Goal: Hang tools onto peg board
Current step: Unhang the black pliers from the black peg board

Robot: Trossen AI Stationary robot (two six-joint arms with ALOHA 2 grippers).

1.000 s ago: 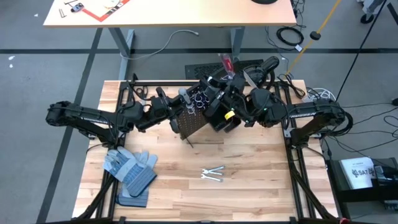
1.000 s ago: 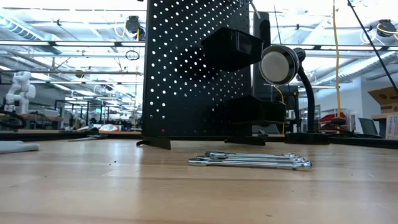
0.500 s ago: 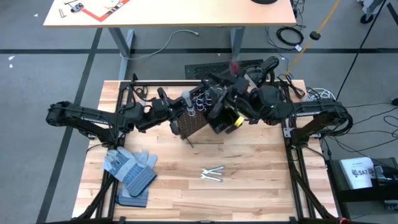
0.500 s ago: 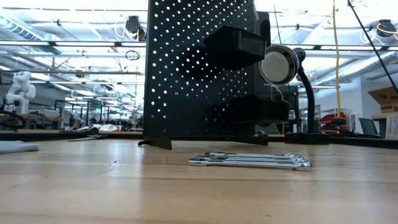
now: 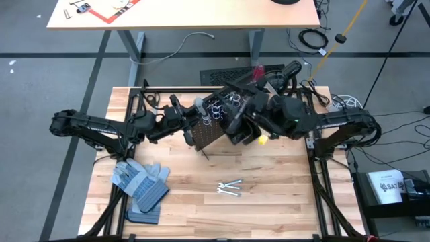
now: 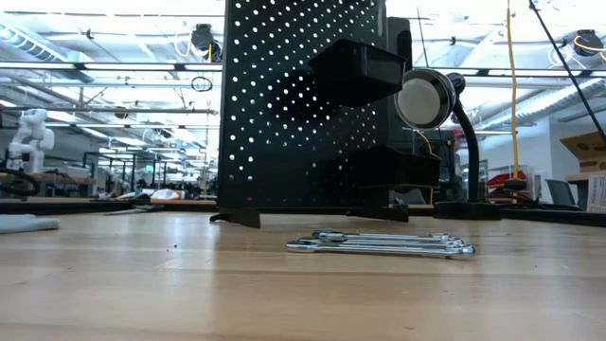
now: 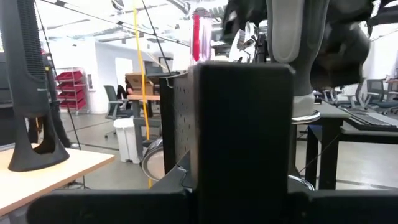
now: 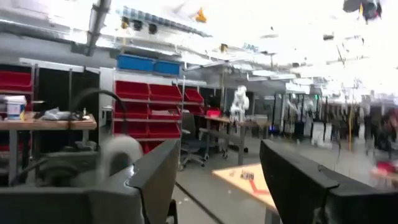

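Nearby, wrenches and gloves before the peg board.

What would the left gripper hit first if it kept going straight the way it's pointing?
The peg board: the left gripper sits at its left edge, and the left wrist view shows a black upright shape in the middle, right ahead. Depth is hard to judge; it may already be touching.

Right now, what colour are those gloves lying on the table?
Blue-grey gloves, clearest in the high view.

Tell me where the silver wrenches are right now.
In the high view the silver wrenches lie flat on the wooden table, in front of the peg board and to the right of the work gloves; neither gripper is near them.
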